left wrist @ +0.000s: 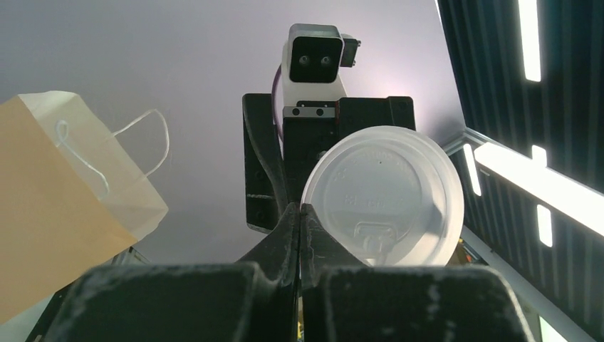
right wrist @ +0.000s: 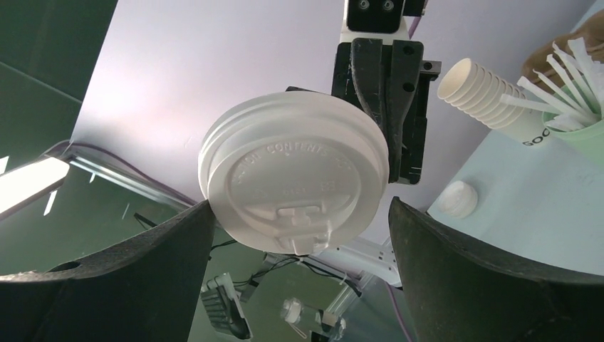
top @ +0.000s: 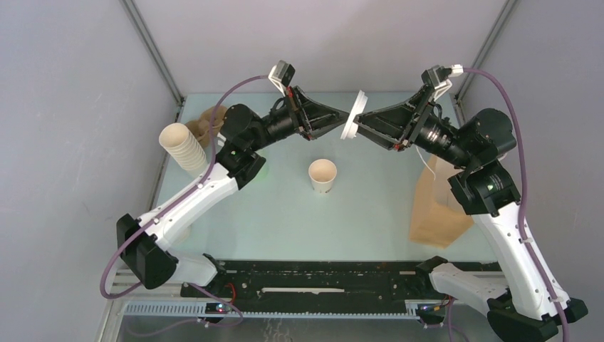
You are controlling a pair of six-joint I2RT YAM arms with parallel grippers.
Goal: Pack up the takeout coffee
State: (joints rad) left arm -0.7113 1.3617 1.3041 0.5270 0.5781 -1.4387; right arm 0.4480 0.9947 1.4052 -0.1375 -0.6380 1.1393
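Observation:
The takeout coffee (top: 322, 174), a small cream paper cup, stands upright and uncovered mid-table. High above the table's back, a round white lid (top: 354, 114) hangs edge-on between both grippers. My left gripper (top: 342, 120) is shut, its tips (left wrist: 300, 208) pinching the lid (left wrist: 384, 196) at its rim. My right gripper (top: 360, 128) faces it from the other side. In the right wrist view that gripper (right wrist: 300, 203) stands wide open, its fingers flanking the lid (right wrist: 295, 182); the left finger (right wrist: 192, 235) is right at the rim.
A brown paper bag (top: 438, 206) with string handles sits at the right beside my right arm. A tilted stack of cream cups (top: 184, 146) and a brown moulded cup carrier are at back left. A pale green cup of white sticks (right wrist: 577, 121) is near the stack.

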